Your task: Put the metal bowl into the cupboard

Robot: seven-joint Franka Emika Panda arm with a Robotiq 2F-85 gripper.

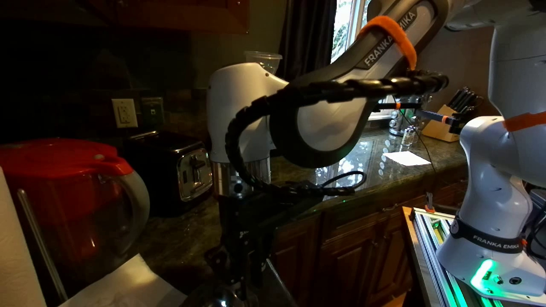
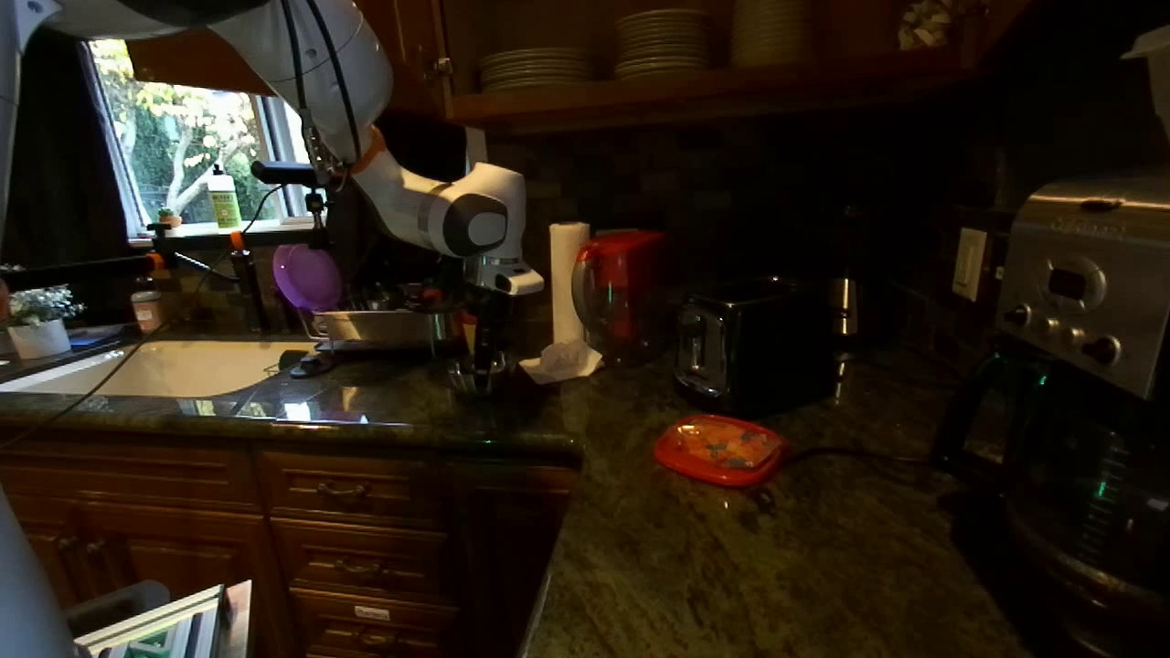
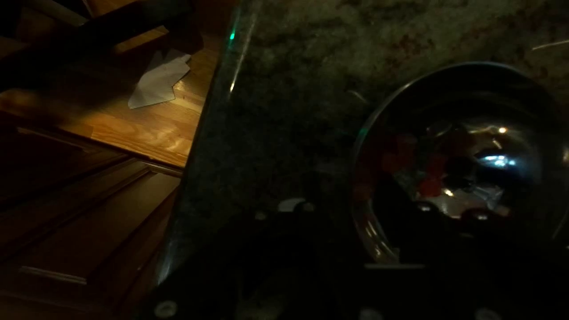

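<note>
Metal bowl (image 2: pixel 466 378): on the counter (image 2: pixel 731 576), left of centre in an exterior view; large at the right of the wrist view, mirror-like, with red and blue-white patches on its surface.
End effector (image 2: pixel 484 355): points down over the bowl, meeting it in view; too dark to tell whether it is clenched on the rim or released.
Cupboard (image 2: pixel 731 102): upper edge of the frame in an exterior view, well above the bowl, with stacked plates (image 2: pixel 661 44) on its shelf.
Red pitcher (image 2: pixel 640 283): near mid-frame, between the paper towel roll (image 2: pixel 569 274) and the black toaster (image 2: pixel 768 352).
Crumpled white paper (image 2: pixel 564 361): just right of the bowl in that view.
Small orange-red dish (image 2: pixel 720 452): lower right of centre, in front of the toaster.
Coffee maker (image 2: pixel 1088 274): right edge of the frame.
White sink (image 2: pixel 174 366): left side.
Wood floor (image 3: pixel 138 135): upper left of the wrist view, with a pale sheet (image 3: pixel 158 80) lying on it.
</note>
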